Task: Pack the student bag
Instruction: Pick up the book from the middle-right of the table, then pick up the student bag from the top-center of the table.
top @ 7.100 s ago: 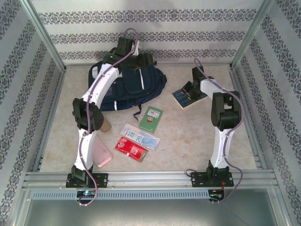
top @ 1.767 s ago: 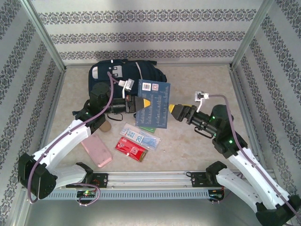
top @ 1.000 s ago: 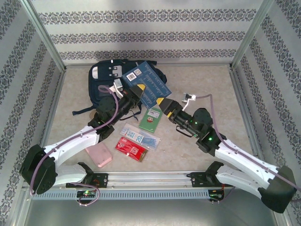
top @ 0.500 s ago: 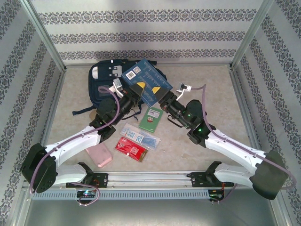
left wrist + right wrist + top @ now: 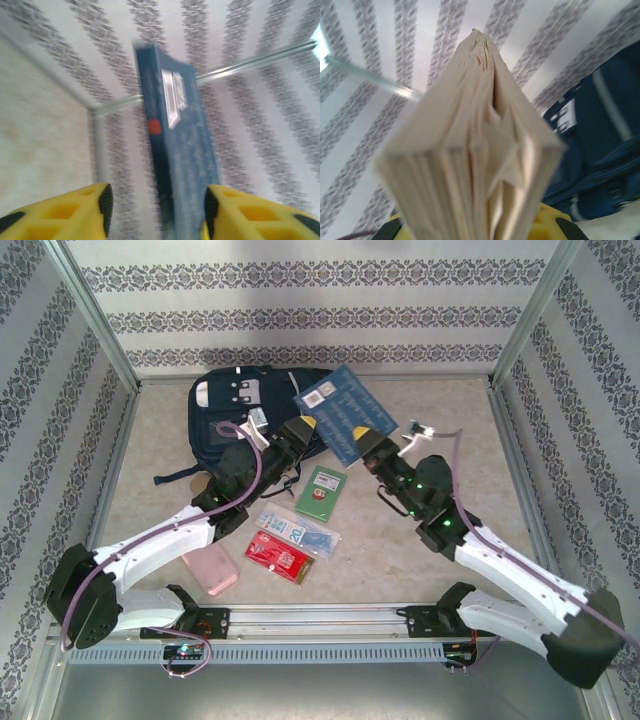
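Observation:
The student bag (image 5: 232,418), navy with white stripes, lies at the back left of the table; a part of it shows in the right wrist view (image 5: 602,145). A blue book (image 5: 338,412) is held up in the air just right of the bag. My right gripper (image 5: 363,440) is shut on the book's lower right edge, and the cream page edges (image 5: 470,150) rise from between its yellow fingers (image 5: 547,225). My left gripper (image 5: 305,430) stands open at the book's left side. The book's spine (image 5: 177,150) runs up between the left gripper's spread pads (image 5: 106,205).
On the table in front of the bag lie a green notebook (image 5: 321,492), a clear flat pack (image 5: 297,530), a red packet (image 5: 279,556) and a pink case (image 5: 213,575). A dark strap (image 5: 175,478) trails left of the bag. Patterned walls enclose the table.
The right gripper has closed on the book and the left gripper has opened off it. The book has shifted to the right, away from above the bag.

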